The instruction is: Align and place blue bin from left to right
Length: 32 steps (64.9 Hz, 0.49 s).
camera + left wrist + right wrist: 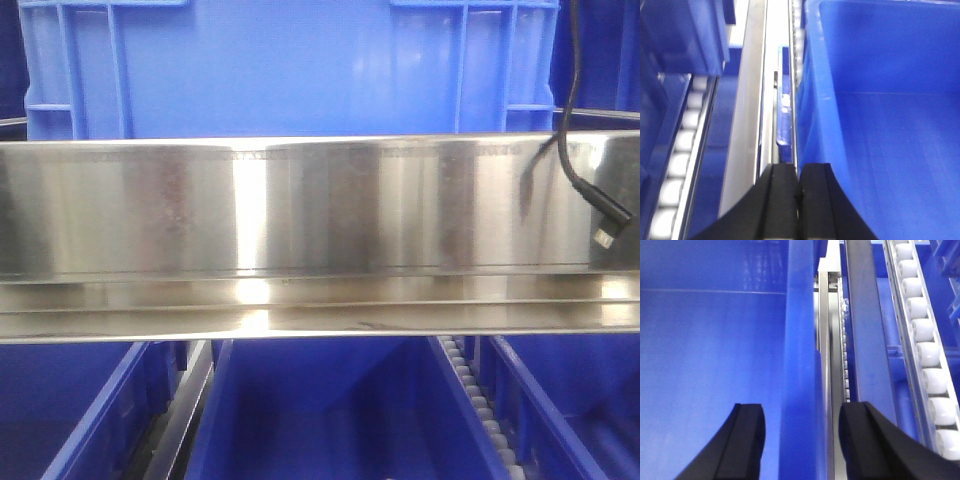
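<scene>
Right jaws astride blue bin [799, 340] wall, left jaws outside

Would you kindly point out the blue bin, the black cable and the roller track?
blue bin [290, 70]: front view, smooth side wall.
black cable [610, 222]: front view, plug end.
roller track [922, 330]: right wrist view, a white roller.

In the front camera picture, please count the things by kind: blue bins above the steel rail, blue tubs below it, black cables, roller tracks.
Blue bin above the steel rail: 1 in full view
Blue tubs below it: 3
Black cable: 1
Roller track with wheels showing: 1
Total: 6
</scene>
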Available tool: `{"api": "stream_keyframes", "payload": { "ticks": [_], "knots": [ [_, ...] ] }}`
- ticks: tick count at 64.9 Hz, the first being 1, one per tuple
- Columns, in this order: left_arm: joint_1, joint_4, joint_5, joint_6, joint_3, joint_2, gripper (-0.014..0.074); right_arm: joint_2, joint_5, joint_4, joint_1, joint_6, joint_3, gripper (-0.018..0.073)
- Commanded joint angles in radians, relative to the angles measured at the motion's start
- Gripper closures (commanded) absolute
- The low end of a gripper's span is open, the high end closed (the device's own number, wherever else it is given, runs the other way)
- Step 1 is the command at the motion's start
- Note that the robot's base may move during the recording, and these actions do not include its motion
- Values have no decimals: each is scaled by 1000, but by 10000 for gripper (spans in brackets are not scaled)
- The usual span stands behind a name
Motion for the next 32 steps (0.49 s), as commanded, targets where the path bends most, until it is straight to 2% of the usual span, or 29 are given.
{"api": "stream_keyframes", "payload": {
  "ticks": [1,5,10,32],
  "knots": [
    [-44,41,-26,-9,-12,16,475,1,-20,-15,0,1,-10,313],
    [-65,75,-18,-34,-17,30,366,1,-23,-15,0,1,-10,313],
    [-77,91,0,-77,-19,45,297,1,-23,-15,0,1,-10,313],
    [-75,101,9,-91,-19,76,351,1,-23,-15,0,1,-10,313]
  ]
}}
